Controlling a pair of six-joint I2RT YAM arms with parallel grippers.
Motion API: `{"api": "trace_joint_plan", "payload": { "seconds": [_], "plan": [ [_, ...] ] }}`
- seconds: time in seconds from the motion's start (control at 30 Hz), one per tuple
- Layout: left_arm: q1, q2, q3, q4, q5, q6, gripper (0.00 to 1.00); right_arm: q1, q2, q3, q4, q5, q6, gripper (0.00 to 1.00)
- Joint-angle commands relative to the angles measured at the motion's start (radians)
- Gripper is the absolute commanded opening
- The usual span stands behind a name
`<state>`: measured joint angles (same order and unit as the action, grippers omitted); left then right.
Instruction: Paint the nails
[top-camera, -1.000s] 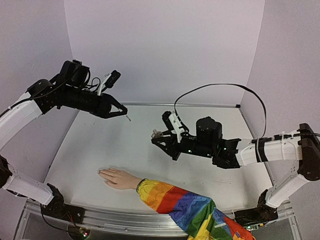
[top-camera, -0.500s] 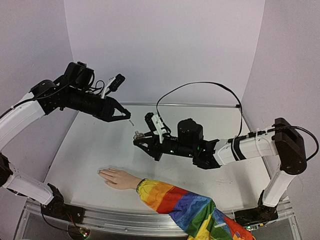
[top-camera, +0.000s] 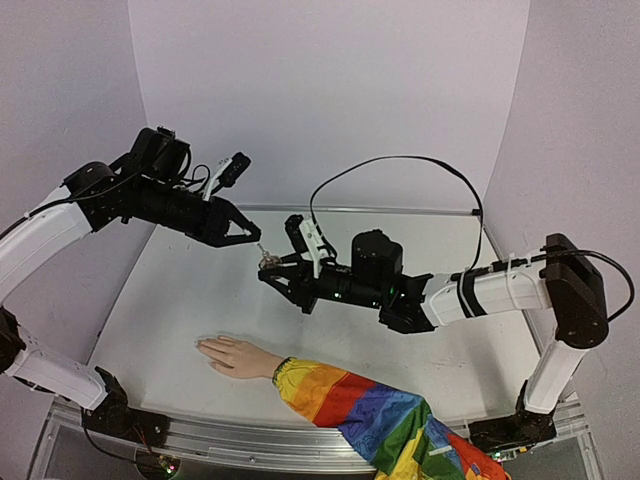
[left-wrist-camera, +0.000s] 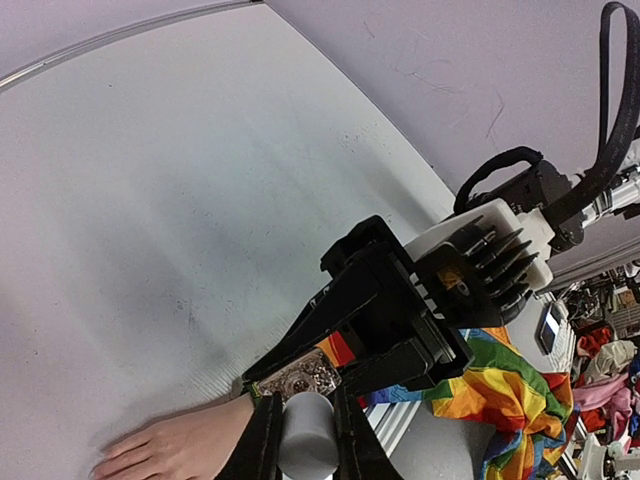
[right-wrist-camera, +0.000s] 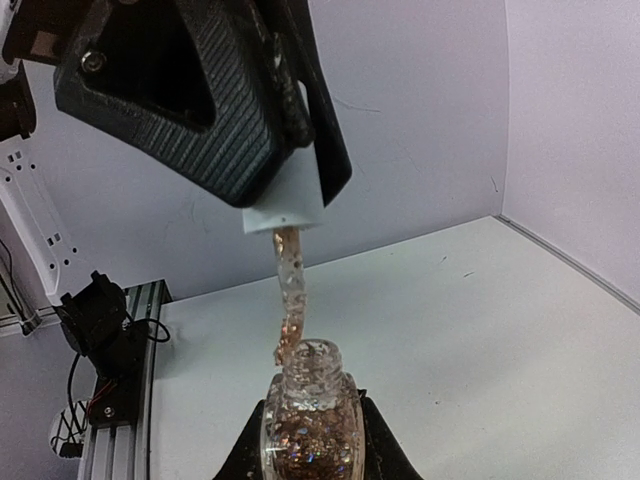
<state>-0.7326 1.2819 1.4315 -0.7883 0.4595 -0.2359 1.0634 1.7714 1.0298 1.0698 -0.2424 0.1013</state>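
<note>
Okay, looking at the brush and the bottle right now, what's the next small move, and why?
Probably ease the brush straight down into the bottle. Its tip hangs right at the open mouth's rim and does not seem to be inside yet, and the mannequin hand lies on the table well apart from both.

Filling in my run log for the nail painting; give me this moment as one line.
left claw: shut on brush cap | right claw: shut on bottle | brush at bottle mouth | hand flat on table
</note>
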Motion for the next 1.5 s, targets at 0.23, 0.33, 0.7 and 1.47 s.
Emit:
{"api": "trace_joint_plan", "payload": {
  "seconds": [0.23, 0.33, 0.7, 1.47],
  "plan": [
    [-0.005, -0.037, 0.006, 0.014, -0.063, -0.008, 0.00, 0.007, -0.009, 0.036, 0.076, -0.009, -0.006, 0.00],
    [-0.004, -0.031, 0.006, 0.014, -0.059, -0.008, 0.00, 0.006, -0.010, 0.039, 0.076, -0.011, -0.009, 0.00],
    [-0.005, -0.007, 0.006, 0.014, -0.028, -0.011, 0.00, 0.006, -0.003, 0.057, 0.075, -0.001, -0.017, 0.00],
    [-0.022, 0.012, -0.017, 0.006, -0.023, -0.003, 0.00, 0.006, 0.002, 0.092, 0.061, 0.006, -0.028, 0.00]
  ]
}}
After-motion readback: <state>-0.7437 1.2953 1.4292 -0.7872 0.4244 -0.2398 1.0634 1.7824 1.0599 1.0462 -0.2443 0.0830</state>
